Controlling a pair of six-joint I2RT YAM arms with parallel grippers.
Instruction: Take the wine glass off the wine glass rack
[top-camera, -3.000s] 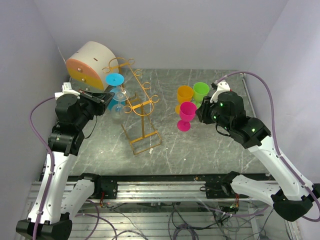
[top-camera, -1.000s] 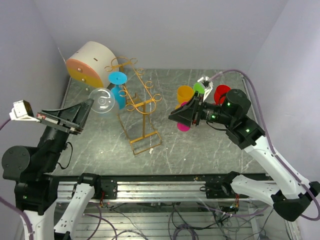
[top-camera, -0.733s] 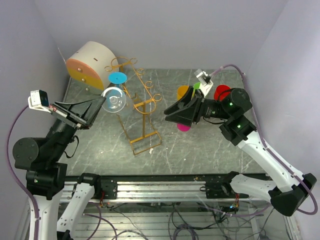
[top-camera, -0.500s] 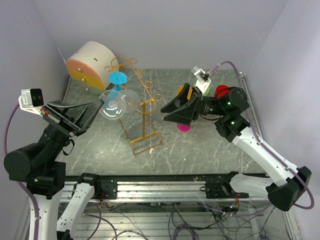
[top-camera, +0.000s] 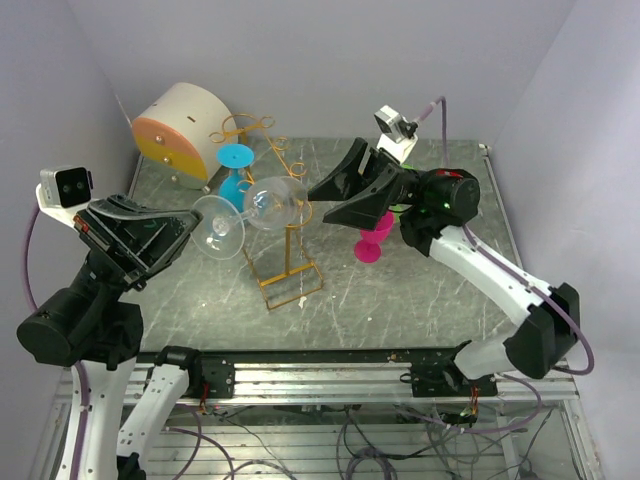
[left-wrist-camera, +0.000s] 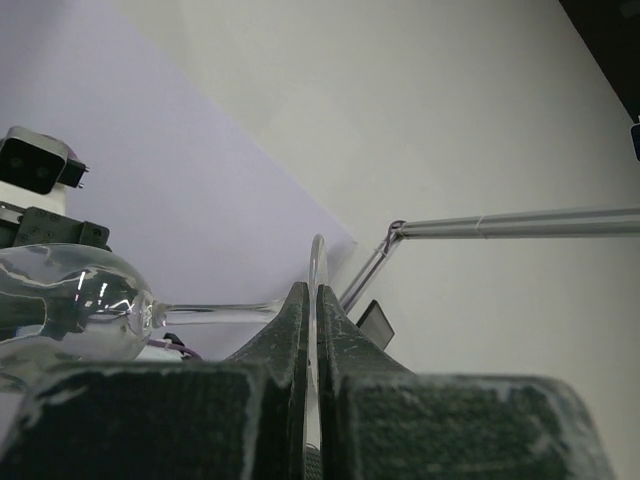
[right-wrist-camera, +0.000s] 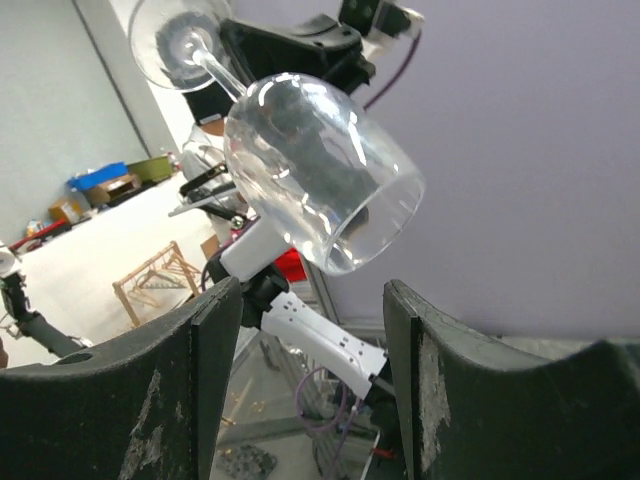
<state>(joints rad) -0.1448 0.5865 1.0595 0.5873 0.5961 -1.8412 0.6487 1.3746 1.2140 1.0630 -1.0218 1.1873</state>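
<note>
Table (top-camera: 420, 290) of grey stone carried the gold wire rack (top-camera: 288, 250). Above the rack, the clear wine glass (top-camera: 270, 205) lay sideways in the air, its foot pinched in the left gripper (top-camera: 195, 222). The right gripper (top-camera: 318, 205) gaped wide, empty, just beside the bowl.

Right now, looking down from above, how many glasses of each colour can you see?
Clear glass: 1
Blue glass: 1
Pink glass: 1
Green glass: 1
Total: at least 4
The right gripper may hide others.
</note>
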